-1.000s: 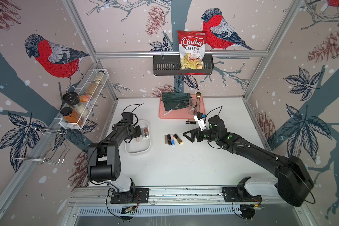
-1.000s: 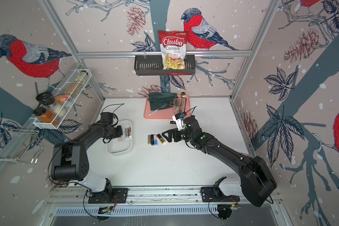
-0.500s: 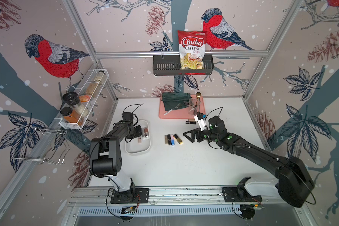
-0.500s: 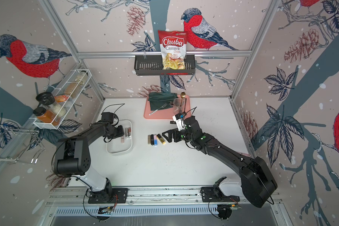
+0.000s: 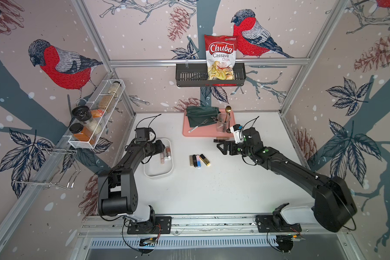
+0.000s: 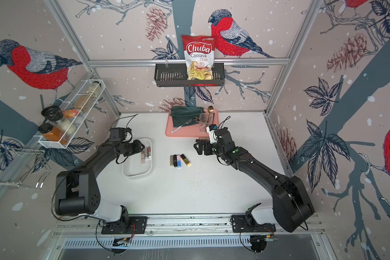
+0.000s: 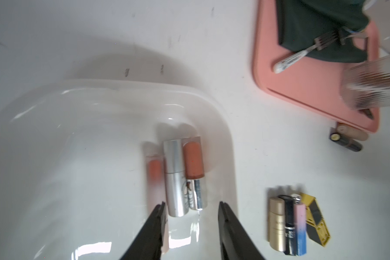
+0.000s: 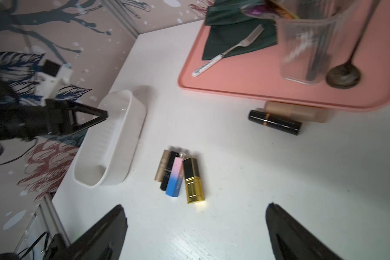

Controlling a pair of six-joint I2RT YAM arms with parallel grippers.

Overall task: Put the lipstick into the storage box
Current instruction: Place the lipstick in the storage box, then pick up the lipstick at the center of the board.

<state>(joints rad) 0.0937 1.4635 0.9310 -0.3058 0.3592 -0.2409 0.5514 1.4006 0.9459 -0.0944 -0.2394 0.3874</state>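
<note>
Looked like the drop-off step to me: left claw (image 7: 191,204) hung over the storage box (image 5: 156,168) by the left edge of the tabletop (image 5: 223,191), jaws apart and gripping nothing, three lipsticks (image 7: 176,177) lying inside along one wall. Right claw (image 8: 196,205) sat wide open near the four lipsticks (image 5: 198,160) mid-tabletop. Next move, I'd guess: straddle one cleanly without nudging its neighbours.

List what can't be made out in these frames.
- Left gripper: both top views, jaws hidden by its own wrist over the storage box.
- Blurred peach lipstick in the box: left wrist view, one end behind a finger.
- Beige tube: right wrist view, blurred, merging with the pink tray edge.
</note>
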